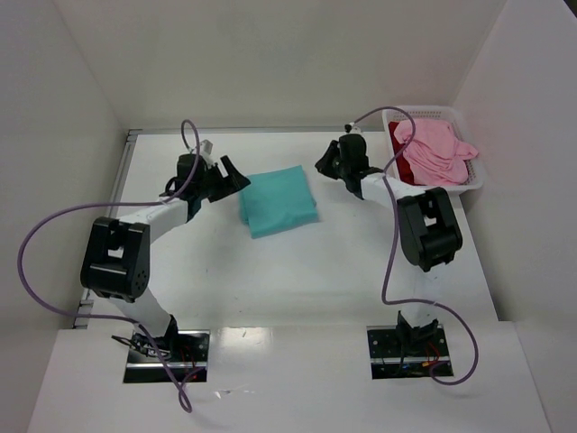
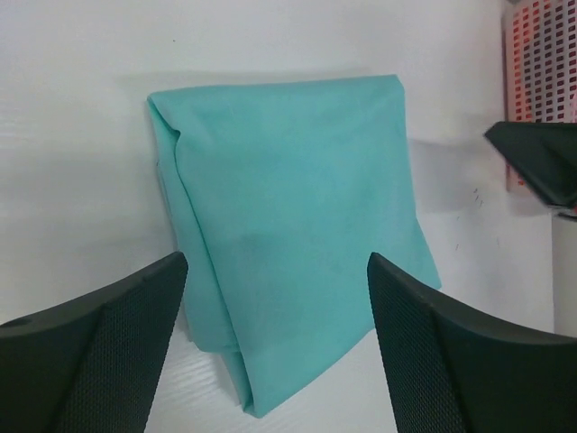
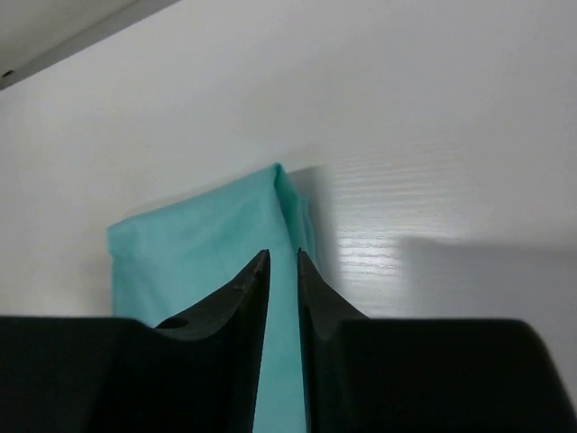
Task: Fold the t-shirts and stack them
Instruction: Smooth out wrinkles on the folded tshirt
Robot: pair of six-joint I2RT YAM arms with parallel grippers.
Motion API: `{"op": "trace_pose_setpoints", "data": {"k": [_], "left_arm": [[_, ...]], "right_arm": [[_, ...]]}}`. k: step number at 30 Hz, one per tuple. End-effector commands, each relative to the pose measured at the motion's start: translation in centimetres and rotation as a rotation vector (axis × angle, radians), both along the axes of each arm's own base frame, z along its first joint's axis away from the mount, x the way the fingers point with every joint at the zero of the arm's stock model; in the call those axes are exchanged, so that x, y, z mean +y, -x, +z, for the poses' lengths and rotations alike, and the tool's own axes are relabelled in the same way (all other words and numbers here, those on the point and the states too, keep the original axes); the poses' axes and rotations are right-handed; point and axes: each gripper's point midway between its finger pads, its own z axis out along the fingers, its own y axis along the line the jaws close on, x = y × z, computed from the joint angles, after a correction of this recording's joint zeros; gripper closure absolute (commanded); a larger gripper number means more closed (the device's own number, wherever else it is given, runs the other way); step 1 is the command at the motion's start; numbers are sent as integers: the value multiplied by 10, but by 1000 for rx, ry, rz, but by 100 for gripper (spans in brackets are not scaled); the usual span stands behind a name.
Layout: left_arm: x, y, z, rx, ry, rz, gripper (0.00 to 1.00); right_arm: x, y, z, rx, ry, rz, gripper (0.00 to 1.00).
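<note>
Toward the desk's far edge: one shirt folded, two in the basket.
Left gripper [image 1: 227,177], jaws apart, stands just left of the folded teal t-shirt [image 1: 278,200] near the middle of the desk's [image 1: 297,271] far edge; right gripper [image 1: 326,161], jaws together on nothing, sits just right of it; pink t-shirt [image 1: 437,152] lies over dark red t-shirt [image 1: 398,142] in the basket [image 1: 478,185], far right corner; likely next, close in on teal with both grippers and take hold of it.

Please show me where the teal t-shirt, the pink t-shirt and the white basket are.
teal t-shirt [image 1: 279,200], top external view, middle of the folded cloth.
pink t-shirt [image 1: 437,152], top external view, middle of the crumpled heap.
white basket [image 1: 419,113], top external view, its far rim.
</note>
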Motion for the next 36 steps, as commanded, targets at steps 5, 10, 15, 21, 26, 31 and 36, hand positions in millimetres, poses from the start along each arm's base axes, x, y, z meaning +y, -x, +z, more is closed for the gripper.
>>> {"op": "trace_pose_setpoints", "data": {"k": [5, 10, 15, 21, 26, 31, 36], "left_arm": [[-11, 30, -29, 34, -9, -39, 11], [-54, 51, -27, 33, 10, -185, 20], [-70, 64, -25, 36, -14, -225, 41], [-83, 69, -31, 49, -18, -257, 68], [-91, 73, -52, 103, -38, -260, 72], [-84, 82, -74, 168, -60, -237, 72], [-76, 84, -73, 183, -90, -202, 73]], "right_arm": [[12, 22, 37, -89, -22, 114, 71], [32, 45, 21, -42, -128, 224, 85], [29, 72, -3, 11, -94, 220, 93], [24, 90, -17, 28, -103, 223, 95], [33, 101, -20, 36, -91, 265, 96], [13, 101, -18, 36, 12, 167, 96], [-12, 88, 23, -60, 71, 28, 96]]}}
